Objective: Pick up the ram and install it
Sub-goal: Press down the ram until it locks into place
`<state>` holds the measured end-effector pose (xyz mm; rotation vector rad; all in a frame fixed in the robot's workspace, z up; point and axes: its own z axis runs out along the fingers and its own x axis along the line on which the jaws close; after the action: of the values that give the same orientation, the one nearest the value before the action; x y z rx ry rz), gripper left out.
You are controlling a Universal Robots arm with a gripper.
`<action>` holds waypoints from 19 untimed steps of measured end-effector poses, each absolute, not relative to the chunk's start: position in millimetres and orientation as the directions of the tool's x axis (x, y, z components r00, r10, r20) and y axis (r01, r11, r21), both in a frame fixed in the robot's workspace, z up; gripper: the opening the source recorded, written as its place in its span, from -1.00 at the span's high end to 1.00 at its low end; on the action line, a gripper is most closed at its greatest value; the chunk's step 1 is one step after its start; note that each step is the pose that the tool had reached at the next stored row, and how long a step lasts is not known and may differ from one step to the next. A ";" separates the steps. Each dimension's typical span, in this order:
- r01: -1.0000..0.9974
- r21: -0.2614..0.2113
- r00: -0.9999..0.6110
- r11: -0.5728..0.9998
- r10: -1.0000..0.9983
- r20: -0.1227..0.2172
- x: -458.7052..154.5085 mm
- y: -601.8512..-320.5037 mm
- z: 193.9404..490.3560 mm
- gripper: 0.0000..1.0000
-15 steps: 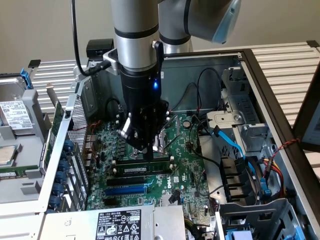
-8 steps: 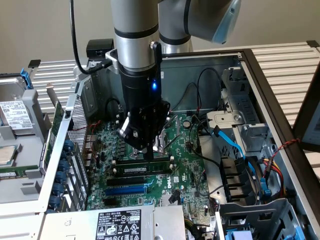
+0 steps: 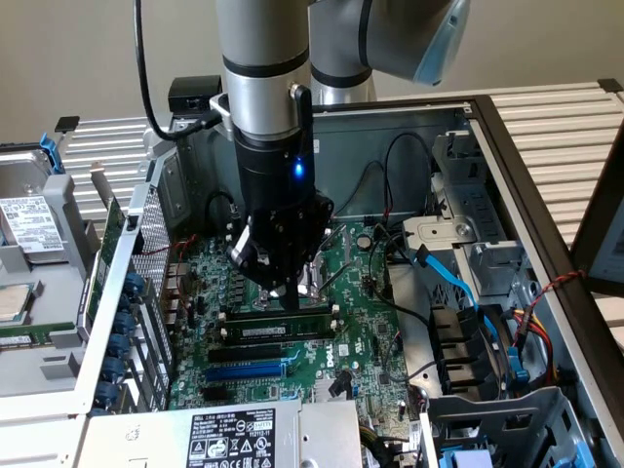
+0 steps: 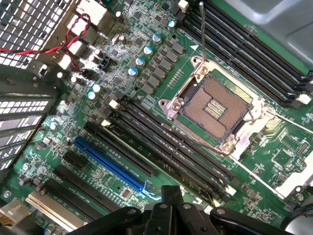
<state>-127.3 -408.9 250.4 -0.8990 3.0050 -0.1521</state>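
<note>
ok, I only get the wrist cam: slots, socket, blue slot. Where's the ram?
Observer: The ram lies along a black slot beside the socket, right under the gripper.
Operator: Is it gripped?
Observer: No. The fingers are shut and point down at the ram's top edge, near its middle. I can't tell whether they touch it.
Operator: Anything by the arm?
Observer: A black cable comes down to the wrist on the exterior view's left.
</note>
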 end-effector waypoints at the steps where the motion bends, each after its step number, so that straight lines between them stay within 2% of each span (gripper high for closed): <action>1: -0.539 -0.092 -0.842 0.837 -0.539 0.025 -127.3 -408.9 250.4 0.80; 19: -0.341 -0.079 -0.940 0.937 -0.341 0.018 -127.4 -408.9 250.5 0.80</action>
<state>-127.4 -408.9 250.5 -0.5449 3.0954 -0.1278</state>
